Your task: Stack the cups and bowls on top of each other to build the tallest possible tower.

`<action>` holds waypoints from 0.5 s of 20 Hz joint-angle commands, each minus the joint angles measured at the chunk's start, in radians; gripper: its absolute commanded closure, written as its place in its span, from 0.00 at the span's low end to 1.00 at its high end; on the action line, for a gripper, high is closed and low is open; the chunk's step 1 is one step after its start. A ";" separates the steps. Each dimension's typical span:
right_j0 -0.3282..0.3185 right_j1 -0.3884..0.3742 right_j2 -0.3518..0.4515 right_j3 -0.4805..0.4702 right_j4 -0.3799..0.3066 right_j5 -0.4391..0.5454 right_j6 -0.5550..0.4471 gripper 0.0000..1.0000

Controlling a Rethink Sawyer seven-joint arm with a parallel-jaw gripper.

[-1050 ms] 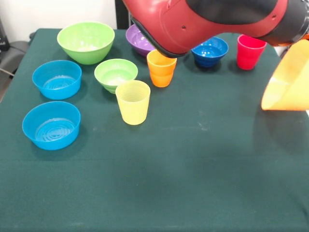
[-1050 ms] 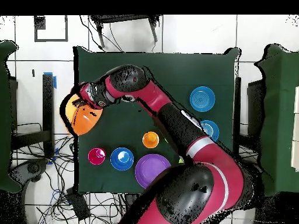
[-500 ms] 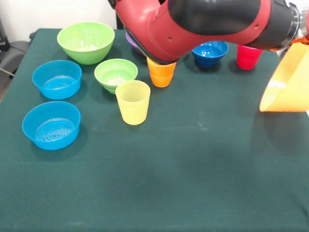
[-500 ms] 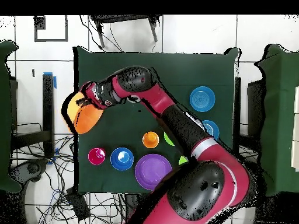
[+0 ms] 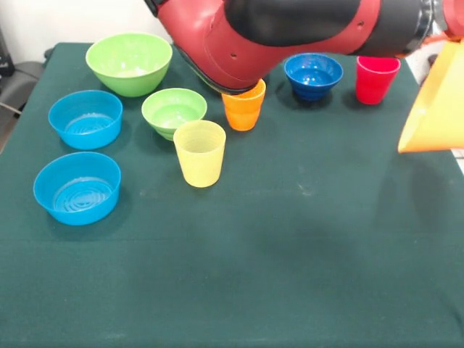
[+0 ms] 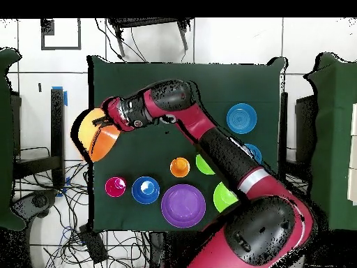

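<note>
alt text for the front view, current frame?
A red and black robot arm reaches across the top of a dark green table, with a huge orange bowl held tilted in the air at the right edge. On the table stand yellow, orange and red cups among green, light blue and dark blue bowls.
</note>
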 commanded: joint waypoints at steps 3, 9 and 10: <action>-0.022 0.089 0.058 0.018 0.035 0.227 -0.071 1.00; -0.007 0.176 0.034 -0.105 0.002 0.307 -0.128 1.00; -0.003 0.196 0.032 -0.130 -0.003 0.325 -0.142 1.00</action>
